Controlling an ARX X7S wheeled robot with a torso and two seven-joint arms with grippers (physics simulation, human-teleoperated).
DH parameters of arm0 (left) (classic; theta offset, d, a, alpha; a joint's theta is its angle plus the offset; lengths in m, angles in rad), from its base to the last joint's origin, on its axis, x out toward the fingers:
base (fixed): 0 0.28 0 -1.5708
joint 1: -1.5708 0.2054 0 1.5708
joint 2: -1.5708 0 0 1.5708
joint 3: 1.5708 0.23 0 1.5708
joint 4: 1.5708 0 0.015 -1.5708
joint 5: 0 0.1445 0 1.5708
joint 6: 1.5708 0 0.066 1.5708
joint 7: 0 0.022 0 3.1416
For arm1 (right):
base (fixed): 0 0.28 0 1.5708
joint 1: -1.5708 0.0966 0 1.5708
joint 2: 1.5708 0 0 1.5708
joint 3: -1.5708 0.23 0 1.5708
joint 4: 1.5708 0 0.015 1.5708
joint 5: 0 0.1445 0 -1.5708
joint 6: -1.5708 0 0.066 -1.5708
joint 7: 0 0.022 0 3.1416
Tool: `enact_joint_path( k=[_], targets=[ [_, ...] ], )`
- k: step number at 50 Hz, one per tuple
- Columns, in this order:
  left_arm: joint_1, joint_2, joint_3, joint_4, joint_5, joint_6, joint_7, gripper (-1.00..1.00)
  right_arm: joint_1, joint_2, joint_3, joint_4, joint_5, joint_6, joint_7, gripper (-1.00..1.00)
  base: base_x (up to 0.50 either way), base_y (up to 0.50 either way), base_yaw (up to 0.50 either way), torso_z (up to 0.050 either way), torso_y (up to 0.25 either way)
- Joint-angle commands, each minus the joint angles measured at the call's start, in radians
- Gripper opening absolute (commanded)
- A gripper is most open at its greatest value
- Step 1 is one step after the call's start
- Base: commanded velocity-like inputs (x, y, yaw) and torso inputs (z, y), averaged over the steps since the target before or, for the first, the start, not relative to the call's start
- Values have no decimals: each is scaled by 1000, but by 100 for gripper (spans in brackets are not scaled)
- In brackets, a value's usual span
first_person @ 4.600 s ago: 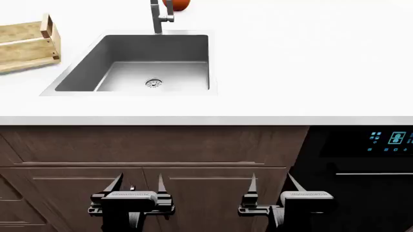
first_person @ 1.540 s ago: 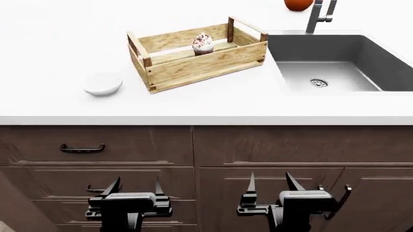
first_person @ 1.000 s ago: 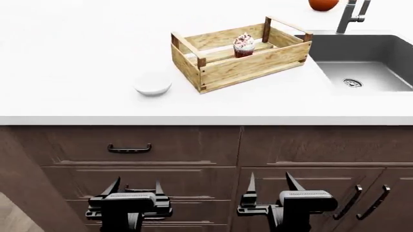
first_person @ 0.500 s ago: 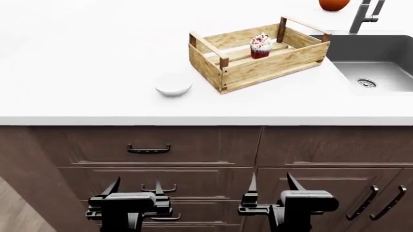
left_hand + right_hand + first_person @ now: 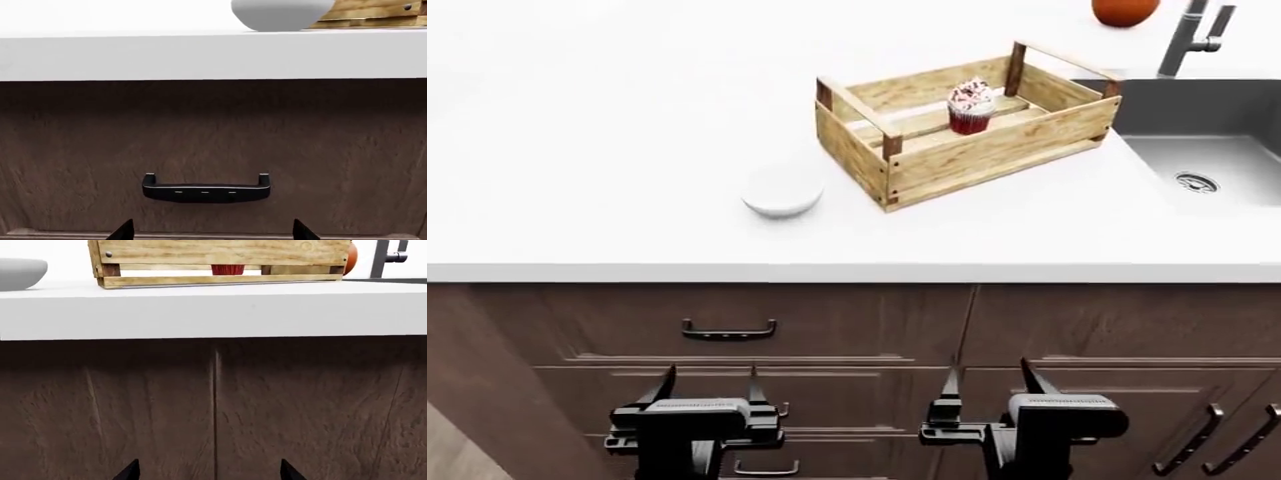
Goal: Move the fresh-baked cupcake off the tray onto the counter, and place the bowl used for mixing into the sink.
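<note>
Sitting upright, white-frosted cupcake point(image 5: 969, 107) in tray point(image 5: 988, 155)

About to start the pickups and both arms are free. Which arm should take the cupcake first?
Probably the right. The cupcake sits in the tray, nearer the right gripper, which is open and empty. The left gripper, also open, lines up better with the bowl.
</note>
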Motion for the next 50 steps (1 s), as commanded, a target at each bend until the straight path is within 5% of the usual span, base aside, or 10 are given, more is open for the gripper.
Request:
enact_joint_path(
  k=[1, 50],
  targets=[
    [-3, -4, 5, -2, -5, 1, -4, 100, 1, 3, -6, 1, 5, -1, 5, 100, 121, 0, 0, 0, 0],
    [-9, -20, 28, -7, -21, 7, -22, 100, 6, 21, -29, 3, 24, -7, 20, 100, 120, 0, 0, 0, 0]
  ],
)
